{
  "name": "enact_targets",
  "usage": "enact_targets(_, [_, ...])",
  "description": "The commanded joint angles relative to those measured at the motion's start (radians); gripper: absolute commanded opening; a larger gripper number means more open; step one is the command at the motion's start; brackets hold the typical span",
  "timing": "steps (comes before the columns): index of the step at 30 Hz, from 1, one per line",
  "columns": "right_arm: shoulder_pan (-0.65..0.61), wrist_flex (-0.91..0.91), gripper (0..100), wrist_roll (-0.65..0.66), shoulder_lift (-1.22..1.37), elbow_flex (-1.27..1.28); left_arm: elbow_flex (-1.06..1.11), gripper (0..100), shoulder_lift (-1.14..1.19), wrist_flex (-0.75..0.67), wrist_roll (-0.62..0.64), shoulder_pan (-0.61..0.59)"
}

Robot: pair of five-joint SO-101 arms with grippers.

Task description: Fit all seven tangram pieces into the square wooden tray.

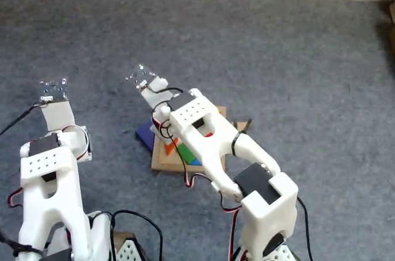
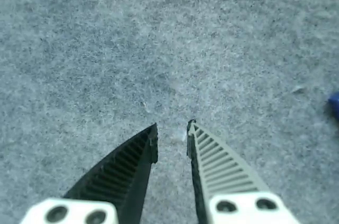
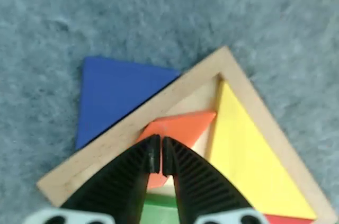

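In the high view the square wooden tray (image 1: 162, 161) lies just below the centre of the frame on grey carpet (image 1: 278, 57), much of it covered by the right arm (image 1: 210, 137), which reaches from the lower right up across it. A blue triangle (image 1: 146, 136) lies on the carpet at the tray's left side; the right wrist view shows this blue triangle (image 3: 114, 94) outside the tray, one edge against the wooden rim (image 3: 106, 147). Inside that corner sit an orange piece (image 3: 183, 126), a large yellow triangle (image 3: 246, 155) just beside it, a green piece (image 3: 159, 203) and a sliver of red (image 3: 280, 218). The right gripper (image 3: 160, 155) is clenched, its tips all but touching over the orange piece; whether they pinch that piece cannot be told. The left arm (image 1: 52, 174) stands at the lower left of the high view, well apart from the tray. The left gripper (image 2: 172, 128) is released, its jaws parted over bare carpet and grasping nothing.
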Motion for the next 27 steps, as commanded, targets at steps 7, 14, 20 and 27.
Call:
enact_targets(7, [0.036,-0.056,2.3,0.091,0.084,-0.058,-0.007,11,-0.025,-0.015,0.012,-0.007])
enact_targets(14, [0.062,0.22,2.3,0.087,0.09,-0.274,-0.007,11,-0.024,-0.015,0.012,-0.007])
enact_targets(20, [0.058,0.346,2.3,0.087,0.091,-0.36,-0.007,11,-0.024,-0.015,0.012,-0.007])
enact_targets(27, [0.058,0.34,2.3,0.087,0.097,-0.328,-0.007,11,-0.024,-0.015,0.012,-0.007])
